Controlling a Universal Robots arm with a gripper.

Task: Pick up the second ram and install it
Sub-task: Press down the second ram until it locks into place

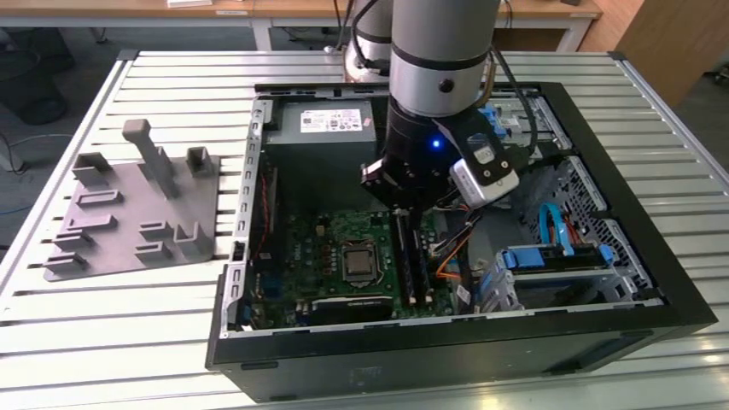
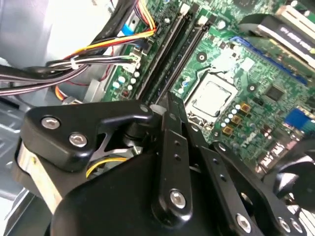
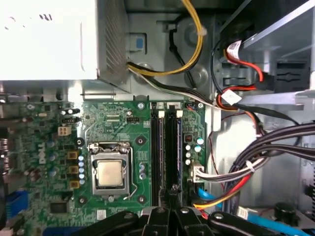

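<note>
Black gripper (image 3: 170, 209) fingers pinched together over the RAM slots (image 3: 165, 147) — whether they hold anything, can't tell — misalignment risks jamming.

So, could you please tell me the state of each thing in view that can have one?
Computer case: lying on its side, panel off, open.
Gripper: shut, low over one end of the memory slots.
Memory slots: four side by side; cannot tell whether a stick is seated.
Processor: seated in its socket, uncovered, no cooler on it.
White connector: plugged into the board.
</note>
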